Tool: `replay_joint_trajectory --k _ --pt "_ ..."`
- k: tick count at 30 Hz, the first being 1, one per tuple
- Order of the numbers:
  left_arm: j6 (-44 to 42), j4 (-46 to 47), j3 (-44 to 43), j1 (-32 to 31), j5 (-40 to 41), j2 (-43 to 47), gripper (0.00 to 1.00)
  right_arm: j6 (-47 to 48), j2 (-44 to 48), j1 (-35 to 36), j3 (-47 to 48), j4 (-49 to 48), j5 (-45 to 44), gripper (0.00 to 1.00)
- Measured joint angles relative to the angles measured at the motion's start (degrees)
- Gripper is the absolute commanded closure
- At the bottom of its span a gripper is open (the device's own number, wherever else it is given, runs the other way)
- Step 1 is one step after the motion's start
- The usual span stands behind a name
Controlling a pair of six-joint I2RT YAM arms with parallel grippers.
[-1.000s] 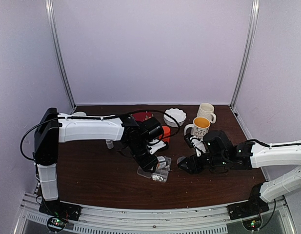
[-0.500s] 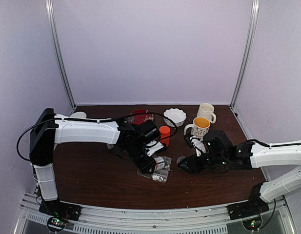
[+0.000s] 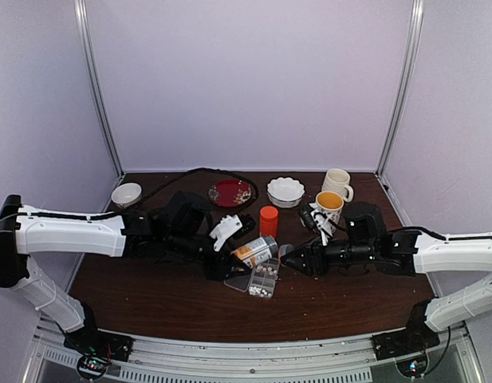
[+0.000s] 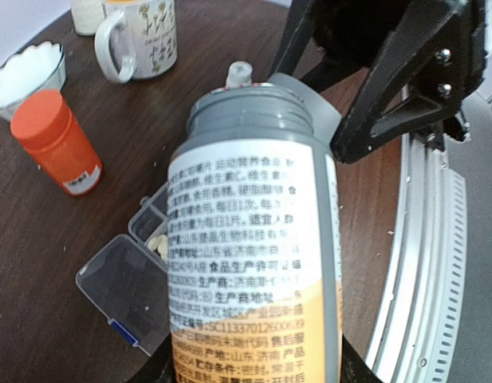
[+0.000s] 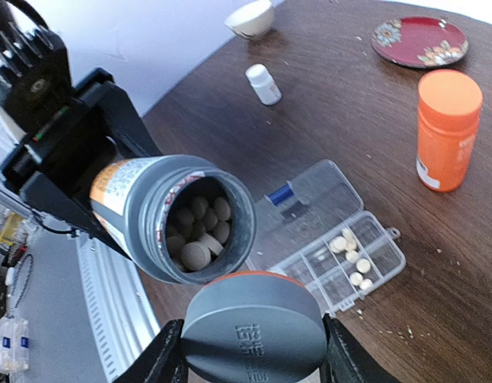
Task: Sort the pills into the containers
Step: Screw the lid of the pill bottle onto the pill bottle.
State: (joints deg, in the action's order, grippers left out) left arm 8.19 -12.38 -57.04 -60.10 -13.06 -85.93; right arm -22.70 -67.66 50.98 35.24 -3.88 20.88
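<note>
My left gripper (image 3: 228,263) is shut on a grey bottle (image 3: 254,251) with a white and orange label, tilted above the table; the bottle fills the left wrist view (image 4: 246,239). Its mouth is open and round tan tablets show inside (image 5: 196,227). My right gripper (image 3: 297,260) is shut on the bottle's grey cap (image 5: 253,335), just in front of the mouth. The clear pill organizer (image 3: 263,280) lies open below the bottle, lid (image 5: 309,199) folded back. A few pale pills (image 5: 351,257) lie in its cells (image 5: 365,247). It also shows in the left wrist view (image 4: 138,267).
An orange bottle (image 3: 268,221) stands behind the organizer. Two mugs (image 3: 328,206) (image 3: 336,183), a white scalloped bowl (image 3: 285,191), a red plate (image 3: 231,192) and a small bowl (image 3: 126,194) sit at the back. A small white bottle (image 5: 263,84) stands left.
My left gripper has risen. It now holds the bottle tilted, mouth toward the right gripper. The right gripper has shifted slightly left and up.
</note>
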Motion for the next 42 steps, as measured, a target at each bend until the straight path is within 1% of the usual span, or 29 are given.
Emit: replay_joint_trajectory --k 6,12,17,21,25,31,37,42 --pt "-1.9 9.9 5.6 0.9 -6.8 7.8 0.99 4.3 5.9 -1.2 2.5 -0.1 10.0 1.00" --pt "-2.8 19.7 7.8 0.7 -14.9 11.3 0.97 8.4 12.0 -1.2 5.5 -1.1 17.1 1.00" --pt "-3.4 21.8 7.3 0.9 -22.6 10.8 0.97 11.0 13.2 -1.2 10.5 0.7 21.9 1.00" --pt "-4.1 21.1 5.0 0.9 -27.3 8.2 0.96 15.5 10.5 -1.0 19.1 8.5 25.1 1.00" --pt "-4.4 20.5 3.3 0.9 -30.3 6.7 0.96 21.6 7.1 0.1 25.7 18.2 25.6 1.00" --pt "-4.5 19.2 3.3 0.9 -31.8 6.3 0.96 29.2 5.2 1.3 31.1 31.7 23.8 1.00" --pt "-4.7 19.1 3.2 0.9 -32.2 6.2 0.96 33.3 5.2 1.8 32.7 40.9 19.9 1.00" --pt "-4.9 18.5 2.7 0.9 -32.7 5.2 0.96 34.6 5.2 2.7 32.8 43.4 17.7 1.00"
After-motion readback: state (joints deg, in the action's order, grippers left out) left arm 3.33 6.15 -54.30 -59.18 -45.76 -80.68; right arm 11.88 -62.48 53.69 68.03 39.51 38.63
